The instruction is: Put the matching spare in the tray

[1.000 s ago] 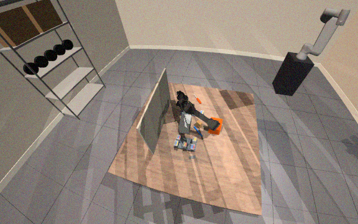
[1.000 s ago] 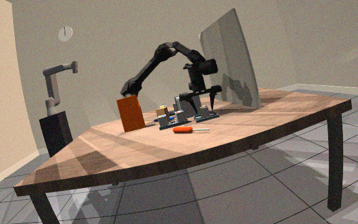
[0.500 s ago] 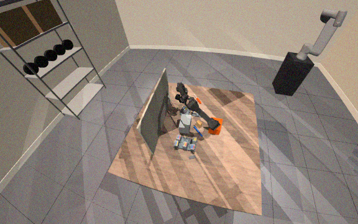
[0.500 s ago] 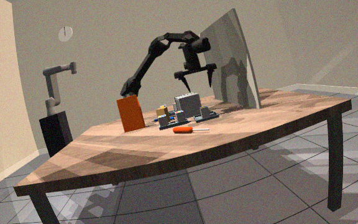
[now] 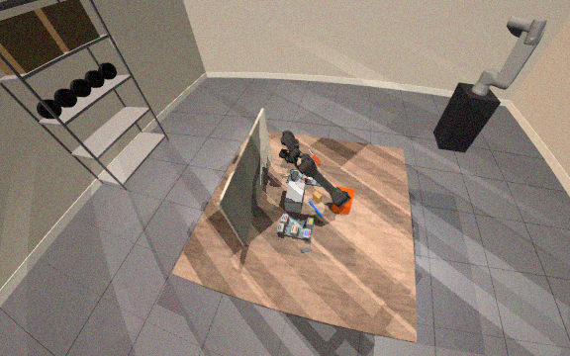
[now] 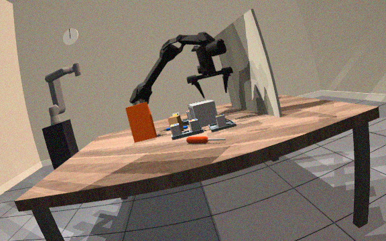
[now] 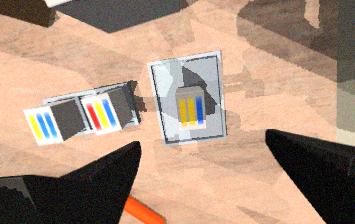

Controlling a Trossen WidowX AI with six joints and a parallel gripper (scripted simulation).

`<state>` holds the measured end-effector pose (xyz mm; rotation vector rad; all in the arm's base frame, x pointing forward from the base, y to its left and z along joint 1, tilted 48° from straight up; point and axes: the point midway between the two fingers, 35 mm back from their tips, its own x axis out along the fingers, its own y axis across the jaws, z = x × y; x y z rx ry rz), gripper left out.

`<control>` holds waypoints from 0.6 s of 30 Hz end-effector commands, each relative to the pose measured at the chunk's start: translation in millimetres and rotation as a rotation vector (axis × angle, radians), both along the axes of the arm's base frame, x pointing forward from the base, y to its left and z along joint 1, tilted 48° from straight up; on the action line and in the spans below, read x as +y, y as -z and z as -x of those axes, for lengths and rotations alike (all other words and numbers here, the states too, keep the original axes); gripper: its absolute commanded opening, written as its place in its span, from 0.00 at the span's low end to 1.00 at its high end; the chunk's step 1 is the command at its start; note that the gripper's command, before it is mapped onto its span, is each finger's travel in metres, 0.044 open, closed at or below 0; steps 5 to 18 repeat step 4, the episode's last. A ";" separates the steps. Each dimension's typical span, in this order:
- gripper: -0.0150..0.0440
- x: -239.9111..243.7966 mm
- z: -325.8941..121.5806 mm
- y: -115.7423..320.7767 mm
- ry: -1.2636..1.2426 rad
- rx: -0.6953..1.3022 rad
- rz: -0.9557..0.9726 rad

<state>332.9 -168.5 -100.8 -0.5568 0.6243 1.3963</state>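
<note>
Grey and boxy, the spare [image 7: 191,106] with yellow-yellow-blue stripes on its white label sits inside the tray [image 7: 164,117], a flat pale rectangle with a thin raised rim on the wood-grain table [image 7: 258,170]. Above the tray hangs the gripper [image 7: 203,160], its black tapered fingers spread wide, holding nothing. Left of the tray two more grey spares lie side by side: a red-yellow-blue spare [image 7: 106,111] and a yellow-blue-blue spare [image 7: 53,122]. An orange screwdriver handle [image 7: 143,212] pokes in below the tray.
</note>
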 end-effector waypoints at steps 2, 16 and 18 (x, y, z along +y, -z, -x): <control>1.00 -0.6 -0.4 -0.1 0.004 -0.001 0.002; 1.00 -0.6 -0.4 -0.1 0.004 -0.001 0.002; 1.00 -0.6 -0.4 -0.1 0.004 -0.001 0.002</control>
